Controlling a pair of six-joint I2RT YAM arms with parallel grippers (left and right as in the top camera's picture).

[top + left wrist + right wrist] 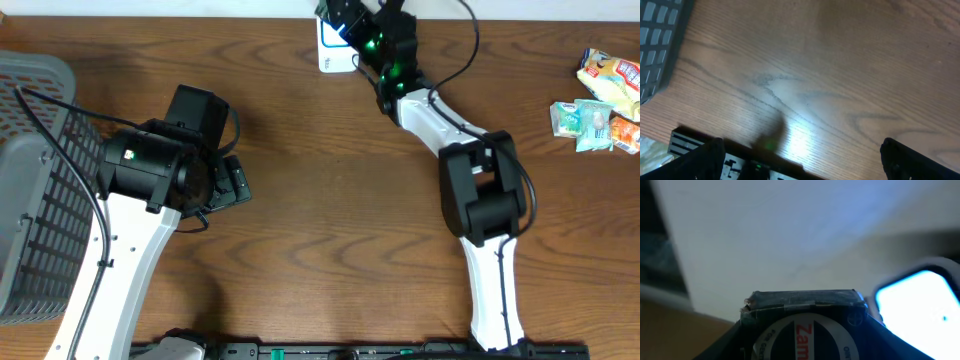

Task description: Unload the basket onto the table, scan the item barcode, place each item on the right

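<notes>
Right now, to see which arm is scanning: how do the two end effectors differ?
The left end effector is open and empty; the right end effector grips a dark item with a round white label. The left hangs near the grey plastic basket; the right is at the white scanner. Both are black.

Smooth grained wood table (330, 200), plastic mesh basket (30, 200), glossy wrappers (600, 100)

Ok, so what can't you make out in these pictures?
- Item, right wrist view: cut off by the bottom edge; label only partly readable, no barcode visible.
- Right gripper, overhead: its own wrist covers it, top edge crops it.
- Snack packets, overhead: too small to read.
- Scanner, right wrist view: blurred glare, cropped by the right edge.
</notes>
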